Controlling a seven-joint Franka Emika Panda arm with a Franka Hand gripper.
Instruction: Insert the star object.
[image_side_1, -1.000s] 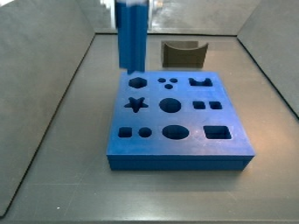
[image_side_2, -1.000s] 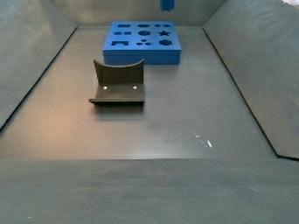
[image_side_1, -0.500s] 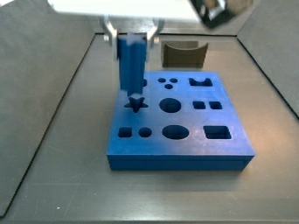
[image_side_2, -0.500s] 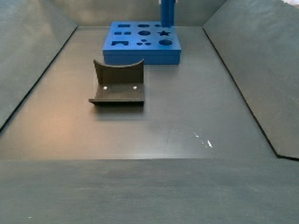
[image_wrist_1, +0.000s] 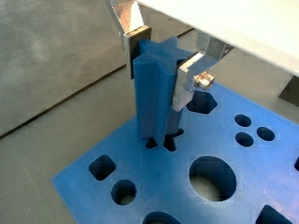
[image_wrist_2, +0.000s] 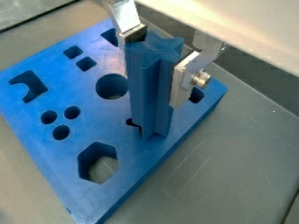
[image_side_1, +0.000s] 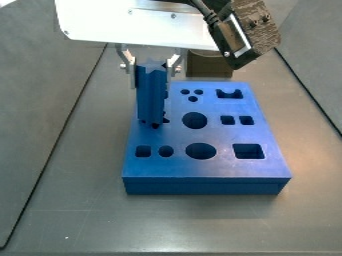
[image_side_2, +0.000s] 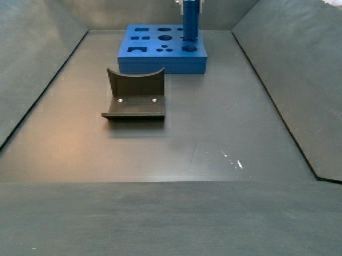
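My gripper (image_wrist_1: 160, 54) is shut on the star object (image_wrist_1: 156, 92), a long blue peg with a star-shaped cross-section, held upright. Its lower end is just over the star-shaped hole (image_wrist_1: 167, 142) of the wide blue block (image_wrist_1: 128, 179). Both wrist views show silver fingers (image_wrist_2: 187, 74) clamping the peg's (image_wrist_2: 149, 83) upper part. In a side view the gripper (image_side_1: 151, 68) holds the peg (image_side_1: 148, 97) over the block's (image_side_1: 207, 165) left middle. In a side view the peg (image_side_2: 190, 24) is over the block (image_side_2: 163, 50) at the far end.
A dark olive curved piece (image_side_2: 135, 93) lies on the grey floor, apart from the block. In a side view it (image_side_1: 205, 64) sits behind the block, partly hidden by the arm. Grey walls (image_side_2: 34, 90) enclose the floor on all sides.
The gripper has come down with the star peg. The peg moved straight down towards the star hole, and its lower end is now just over that hole.
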